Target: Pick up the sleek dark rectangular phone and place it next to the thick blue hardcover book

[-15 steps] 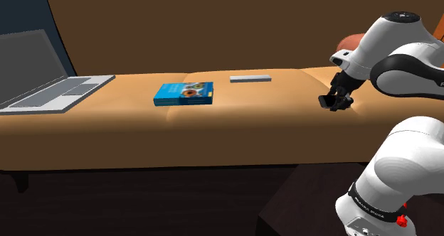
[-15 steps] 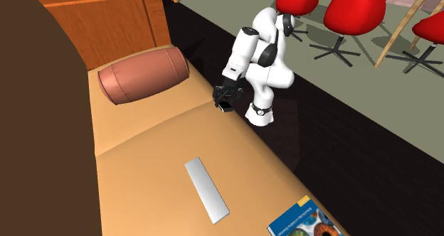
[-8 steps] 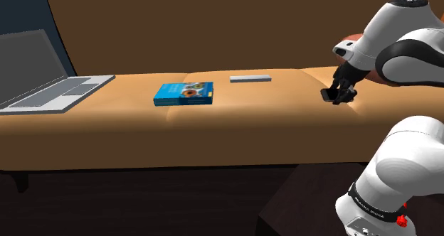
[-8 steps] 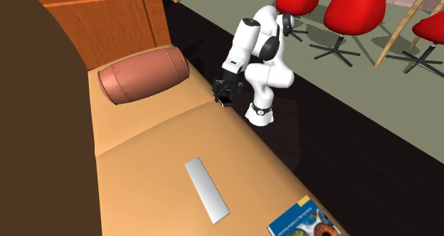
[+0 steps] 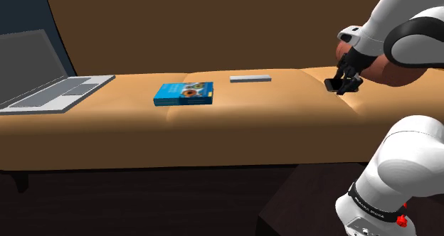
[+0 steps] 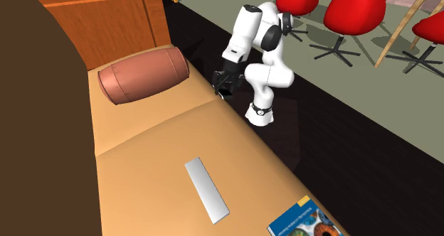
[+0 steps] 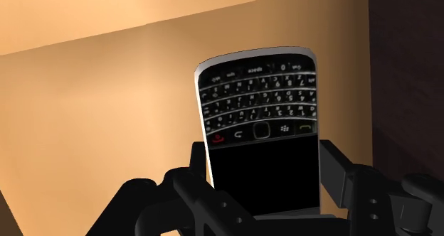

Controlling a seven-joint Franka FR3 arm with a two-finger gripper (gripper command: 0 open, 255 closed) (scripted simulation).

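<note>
Looking along the gripper [image 7: 261,156] in the wrist view, we see its two black fingers [image 7: 334,174] clamped on the phone [image 7: 256,106], one finger on each long side. The phone is black with a silver rim. Its blank screen end sits between the fingers and its keypad end points away from the hand, with tan cushion behind it. In the shoulder view the gripper [image 5: 342,82] hangs over the right end of the tan seat [image 5: 270,114], under the white arm [image 5: 398,35], just in front of a reddish bolster [image 5: 384,70]. How high it is off the cushion we cannot tell. In the second exterior view the gripper [image 6: 223,84] is at the seat's [image 6: 142,178] outer edge, near the bolster [image 6: 142,74]. The book [image 5: 184,93], blue with a picture cover, lies flat left of the seat's middle in the shoulder view, well apart from the phone. A flat grey slab [image 5: 250,79] lies behind and to the right of the book, not touching it. In the second exterior view the slab [image 6: 206,190] lies mid-seat and the book [image 6: 306,224] is cut off by the bottom edge. An open grey laptop [image 5: 60,92] sits at the shoulder view's left end. Red chairs [image 6: 356,11] stand on the floor beyond the robot.
</note>
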